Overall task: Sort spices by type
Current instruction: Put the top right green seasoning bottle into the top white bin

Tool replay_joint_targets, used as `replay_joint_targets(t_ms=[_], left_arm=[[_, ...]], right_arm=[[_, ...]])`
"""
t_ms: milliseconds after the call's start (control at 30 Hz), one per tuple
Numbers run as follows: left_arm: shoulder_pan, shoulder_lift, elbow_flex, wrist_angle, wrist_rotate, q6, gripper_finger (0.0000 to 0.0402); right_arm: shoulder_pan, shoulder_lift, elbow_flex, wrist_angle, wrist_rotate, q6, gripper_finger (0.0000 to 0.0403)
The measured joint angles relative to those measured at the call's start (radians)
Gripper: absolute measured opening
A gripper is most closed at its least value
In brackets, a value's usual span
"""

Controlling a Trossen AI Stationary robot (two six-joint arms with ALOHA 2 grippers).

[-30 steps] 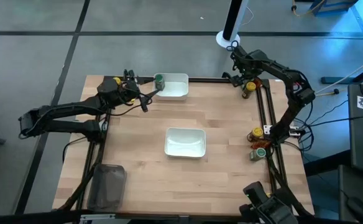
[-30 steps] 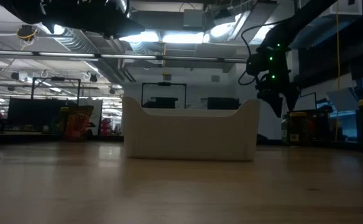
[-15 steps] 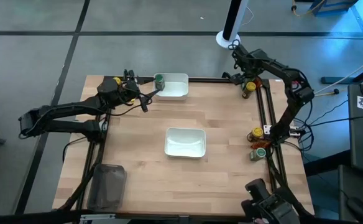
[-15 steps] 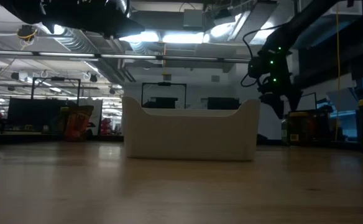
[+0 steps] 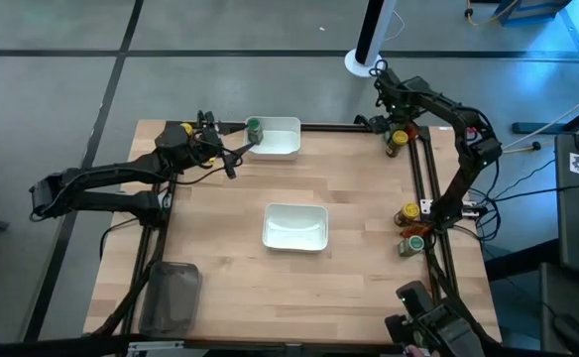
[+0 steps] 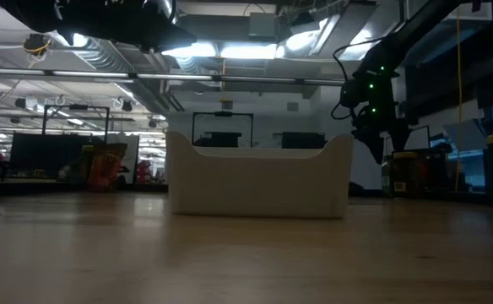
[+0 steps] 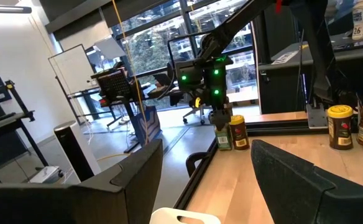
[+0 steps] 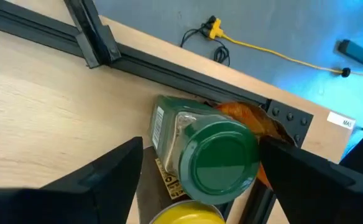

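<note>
You have two white rectangular bowls on the wooden table [image 5: 220,213]: the mid bowl [image 5: 295,227] and the far bowl [image 5: 278,138], with one green-cap jar [image 5: 254,128] at its left end. The left gripper [image 5: 238,156] hovers high above that jar, fingers wide, holding nothing. The right gripper [image 8: 197,180] hangs above the far-right corner cluster, fingers wide around a glass green jar [image 8: 212,152] without gripping it; a yellow cap [image 8: 184,214] and an orange packet [image 8: 247,115] lie touching it. Two more jars [image 5: 409,228] stand at the right edge. Labels are unreadable.
</note>
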Motion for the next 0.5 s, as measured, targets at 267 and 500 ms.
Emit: replay_joint_targets(t_ms=[267, 500], left_arm=[[0.0, 0.0, 0.0, 0.0, 0.0, 0.0, 0.0235], [0.0, 0.0, 0.0, 0.0, 0.0, 0.0, 0.0235]], right_arm=[[0.002, 0.067, 0.0, -0.002, -0.008, 0.009, 0.0319], [0.0, 0.081, 0.0, 0.017, -0.01, -0.002, 0.0319]])
